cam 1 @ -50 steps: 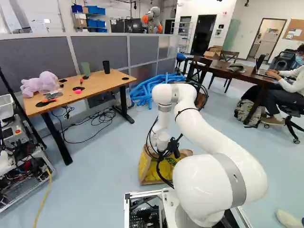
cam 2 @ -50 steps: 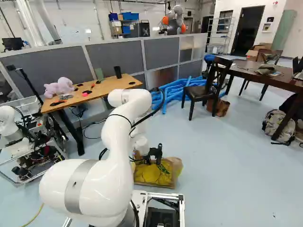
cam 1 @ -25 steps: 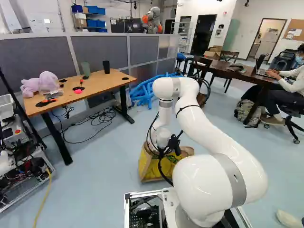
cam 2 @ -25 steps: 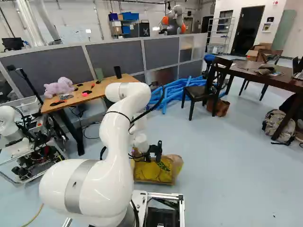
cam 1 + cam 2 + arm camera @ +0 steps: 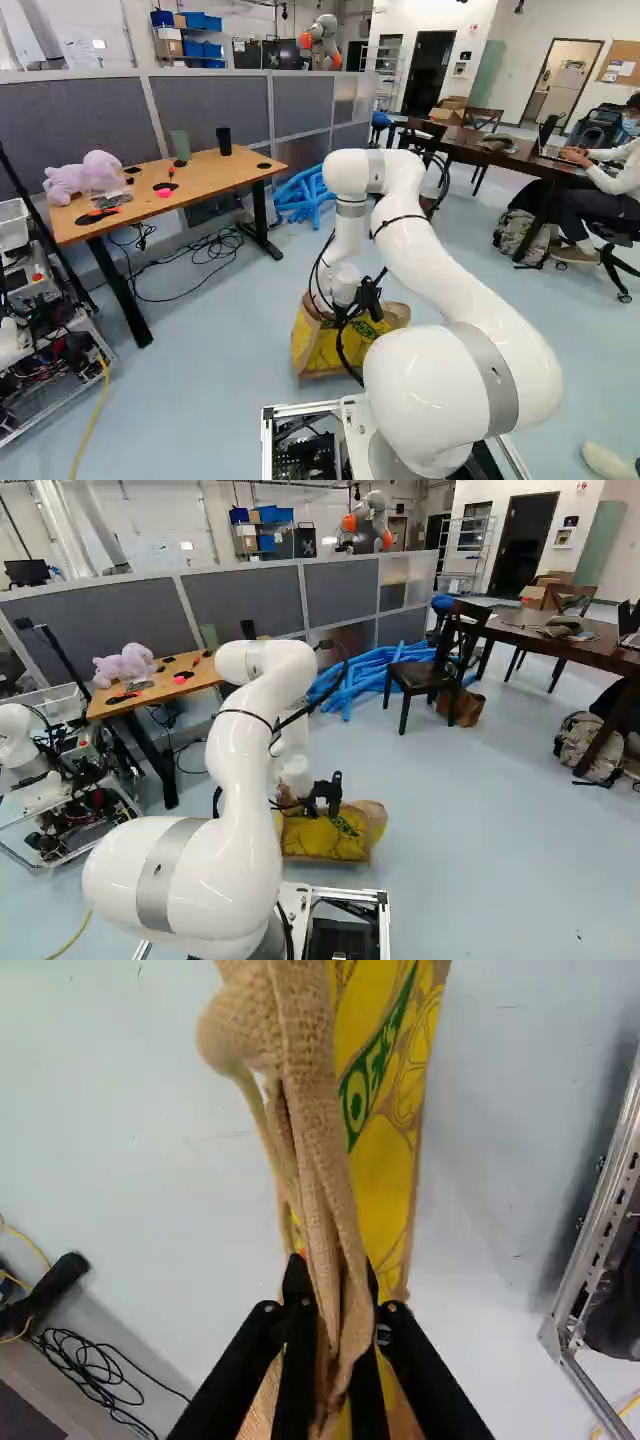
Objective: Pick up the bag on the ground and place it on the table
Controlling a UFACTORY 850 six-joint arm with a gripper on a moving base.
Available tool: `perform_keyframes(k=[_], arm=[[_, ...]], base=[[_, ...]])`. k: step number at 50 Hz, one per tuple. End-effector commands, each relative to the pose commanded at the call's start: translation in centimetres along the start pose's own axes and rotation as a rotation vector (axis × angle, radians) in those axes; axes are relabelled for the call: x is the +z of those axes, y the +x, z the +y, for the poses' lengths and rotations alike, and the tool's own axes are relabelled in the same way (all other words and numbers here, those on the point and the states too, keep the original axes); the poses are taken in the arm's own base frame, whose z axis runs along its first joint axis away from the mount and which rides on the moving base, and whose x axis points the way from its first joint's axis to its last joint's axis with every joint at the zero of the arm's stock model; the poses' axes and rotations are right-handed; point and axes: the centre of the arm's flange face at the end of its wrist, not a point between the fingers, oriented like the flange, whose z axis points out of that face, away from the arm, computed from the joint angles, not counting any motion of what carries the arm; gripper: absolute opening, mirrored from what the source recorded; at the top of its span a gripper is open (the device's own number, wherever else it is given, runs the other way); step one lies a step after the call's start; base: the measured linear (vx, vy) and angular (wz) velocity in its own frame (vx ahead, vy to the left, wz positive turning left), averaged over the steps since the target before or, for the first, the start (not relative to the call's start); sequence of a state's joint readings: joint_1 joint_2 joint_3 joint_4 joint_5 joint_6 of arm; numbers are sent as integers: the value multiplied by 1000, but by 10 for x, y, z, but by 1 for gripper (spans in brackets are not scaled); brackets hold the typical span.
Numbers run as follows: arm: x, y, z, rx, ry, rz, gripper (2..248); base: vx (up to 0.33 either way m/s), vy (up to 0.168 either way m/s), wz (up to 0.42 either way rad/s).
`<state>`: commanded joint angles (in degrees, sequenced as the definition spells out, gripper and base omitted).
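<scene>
The claw is clamped on the gathered top of the yellow-printed burlap bag, well apart from the light wooden table.

Behind the white arm, the left base view from its left and the right base view from its right look ahead and slightly down, sharing the wooden-topped table, grey partition and burlap bag, which the wrist view faces downward from close above.
</scene>
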<state>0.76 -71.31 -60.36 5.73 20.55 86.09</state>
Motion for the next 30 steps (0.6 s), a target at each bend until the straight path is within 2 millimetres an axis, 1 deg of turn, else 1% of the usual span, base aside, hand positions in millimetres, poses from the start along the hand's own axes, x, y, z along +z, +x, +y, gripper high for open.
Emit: perform_keyframes(k=[30], arm=[[-45, 2, -3, 1, 24, -1, 35]], base=[[0, 0, 0]])
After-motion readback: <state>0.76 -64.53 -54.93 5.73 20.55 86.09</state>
